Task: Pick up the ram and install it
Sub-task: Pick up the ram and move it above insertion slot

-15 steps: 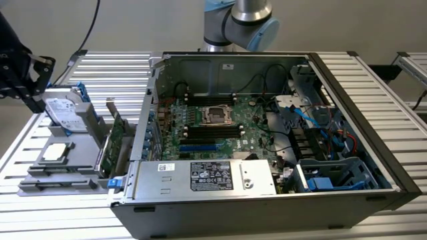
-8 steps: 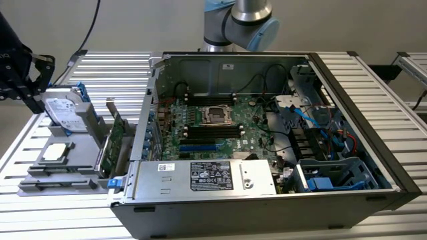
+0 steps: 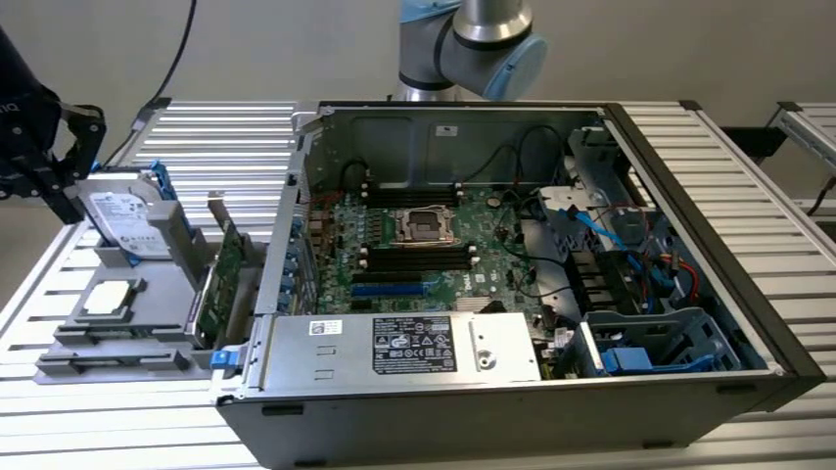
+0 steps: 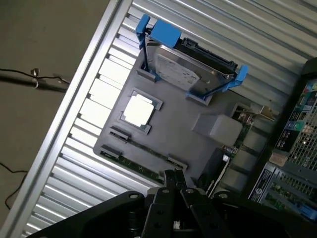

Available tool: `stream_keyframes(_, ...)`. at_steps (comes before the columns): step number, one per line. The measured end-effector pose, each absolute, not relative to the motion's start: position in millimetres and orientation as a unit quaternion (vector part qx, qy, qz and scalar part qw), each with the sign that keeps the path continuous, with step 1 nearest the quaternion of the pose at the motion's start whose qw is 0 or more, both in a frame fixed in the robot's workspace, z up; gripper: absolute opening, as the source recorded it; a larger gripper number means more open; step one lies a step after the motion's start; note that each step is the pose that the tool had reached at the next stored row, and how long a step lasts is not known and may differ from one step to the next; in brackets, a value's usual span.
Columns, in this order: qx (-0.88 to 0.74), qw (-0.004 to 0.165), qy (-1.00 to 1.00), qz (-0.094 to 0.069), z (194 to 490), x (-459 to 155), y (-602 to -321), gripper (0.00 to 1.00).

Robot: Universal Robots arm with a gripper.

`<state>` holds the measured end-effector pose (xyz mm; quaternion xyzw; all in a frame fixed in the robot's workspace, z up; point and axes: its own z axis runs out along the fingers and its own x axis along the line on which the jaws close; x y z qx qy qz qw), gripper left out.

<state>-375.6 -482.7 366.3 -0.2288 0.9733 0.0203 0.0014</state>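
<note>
Wrist view, jaws shut, ram [image 4: 130, 162], labelled drive [image 4: 179, 73]

Ram's [image 4: 131, 162] end hidden behind end effector [image 4: 174, 177], arm [image 3: 471, 39] cropped at edge

The arm [image 3: 473, 44] has rounded silver-grey joints with light blue caps. The gripper [image 4: 172, 174] is matte black, built of angular linked plates with small bolts at the hinges.

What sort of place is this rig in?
Probably a robotics lab bench for PC assembly: an open computer case, a grey parts tray with a hard drive, a slatted aluminium table.
</note>
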Motion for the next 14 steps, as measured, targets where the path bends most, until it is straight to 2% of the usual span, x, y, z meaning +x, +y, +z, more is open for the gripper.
stream_keyframes(14,-0.335,-0.020,0.942,0.007,364.7,-375.6,-482.7,0.11)
